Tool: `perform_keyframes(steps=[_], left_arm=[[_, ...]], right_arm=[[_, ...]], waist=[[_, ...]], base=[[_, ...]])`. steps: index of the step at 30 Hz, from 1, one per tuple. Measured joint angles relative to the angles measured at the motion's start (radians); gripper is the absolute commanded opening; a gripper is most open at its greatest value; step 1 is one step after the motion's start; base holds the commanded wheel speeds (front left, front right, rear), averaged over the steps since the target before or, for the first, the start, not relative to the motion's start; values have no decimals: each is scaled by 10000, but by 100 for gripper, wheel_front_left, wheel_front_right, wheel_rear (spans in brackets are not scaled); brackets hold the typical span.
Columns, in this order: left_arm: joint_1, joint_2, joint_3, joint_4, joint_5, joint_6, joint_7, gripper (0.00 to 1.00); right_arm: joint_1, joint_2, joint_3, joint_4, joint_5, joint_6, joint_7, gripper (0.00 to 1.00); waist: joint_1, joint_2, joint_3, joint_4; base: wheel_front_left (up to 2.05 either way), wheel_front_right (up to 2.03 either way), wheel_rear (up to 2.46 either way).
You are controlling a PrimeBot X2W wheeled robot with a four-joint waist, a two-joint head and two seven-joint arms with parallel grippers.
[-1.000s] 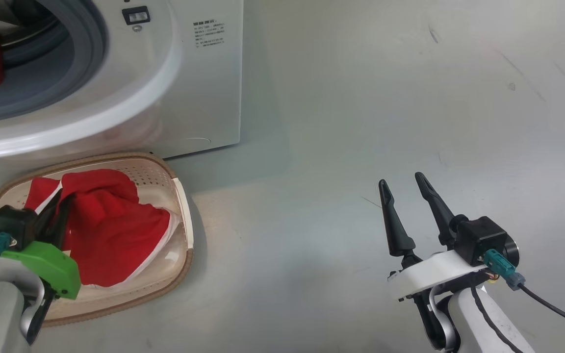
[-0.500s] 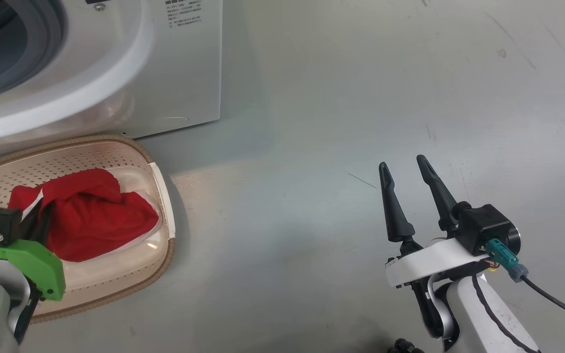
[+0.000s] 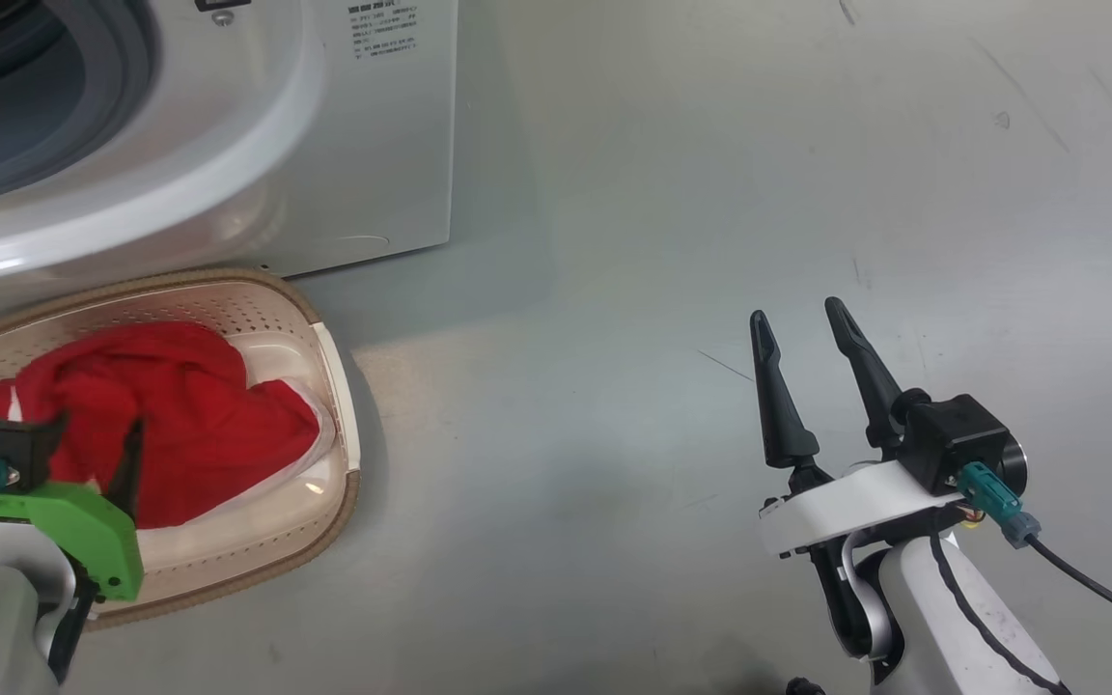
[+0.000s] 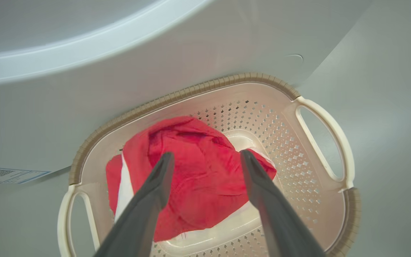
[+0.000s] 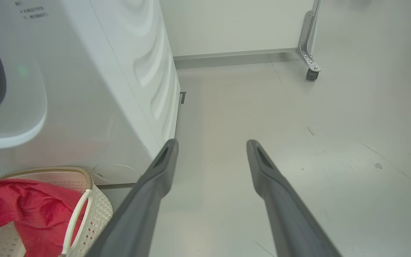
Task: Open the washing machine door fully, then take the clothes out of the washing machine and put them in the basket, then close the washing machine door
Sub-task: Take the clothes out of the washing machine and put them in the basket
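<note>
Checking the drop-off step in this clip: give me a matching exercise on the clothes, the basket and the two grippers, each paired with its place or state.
Things:
1. red clothes
2. basket
3. left gripper
4. right gripper

Places or states:
A. open, over the bare floor
B. standing on the floor in front of the washing machine
C. open, over the basket
D. lying in the basket

Pairs: 1-D; 2-B; 3-C; 4-A
</note>
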Motion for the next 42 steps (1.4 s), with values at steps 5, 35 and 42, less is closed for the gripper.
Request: perform_keyframes(steps=[5,35,42], left_arm=[[-6,-163,-67,194,-115,0,-90,100],[585,-1057,-15,-1854,-290,0,-280,100],[1361,-1244,410,-2637,-261,0,-282,100]], right_arm=[[1,0,2,113,-2,0,0,100],[518,-159,-930,961,-117,384,0,100],[1104,-176,-1129,1127,-63,527,0,100]], waist=[[0,0,-220,108],[0,0,-2778,1871],[0,0,-3600,2459]], base=[[0,0,0],[0,0,0],[0,0,0]])
